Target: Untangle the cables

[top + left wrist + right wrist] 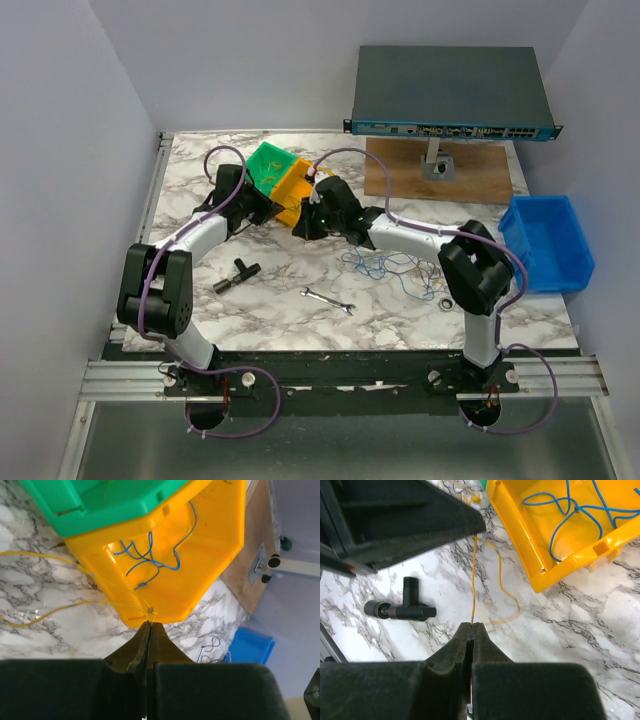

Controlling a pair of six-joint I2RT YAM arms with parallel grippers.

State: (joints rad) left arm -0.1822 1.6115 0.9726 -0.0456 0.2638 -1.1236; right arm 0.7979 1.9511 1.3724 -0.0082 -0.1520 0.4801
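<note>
Start at your left gripper [149,626]. Its jaws are pressed together with no gap showing, and they pinch the yellow cable [50,611] at a small knot right at the tip. That spot sits against the low corner of the yellow bin [220,540], which lies just beside the green bin [125,505]. From the pinch, two yellow strands trail off to the left over the marble table [300,330].

Inside the yellow bin lies a blue cable [150,560], looped loosely and crossing itself. I read it as already sorted out of the pile, though its own loops are not straightened.

Your right gripper [471,626] is also closed tight, and it nips the same yellow cable further along. The stretch between the two grippers runs straight and taut, while a slack loop hangs off to one side of it on the table. A black pipe fitting [402,609] lies near, apart from the cable.

Further right, near the right arm's elbow, a loose clump of blue cables [385,265] sits on the table, above the small wrench [328,300]. It looks knotted, and nothing is touching it.

So you are roughly midway. One blue cable is binned and the yellow one is free of the clump and under tension, with its knot at the left tip to work out. The blue clump is left. I cannot make out an orange cable with any certainty.
</note>
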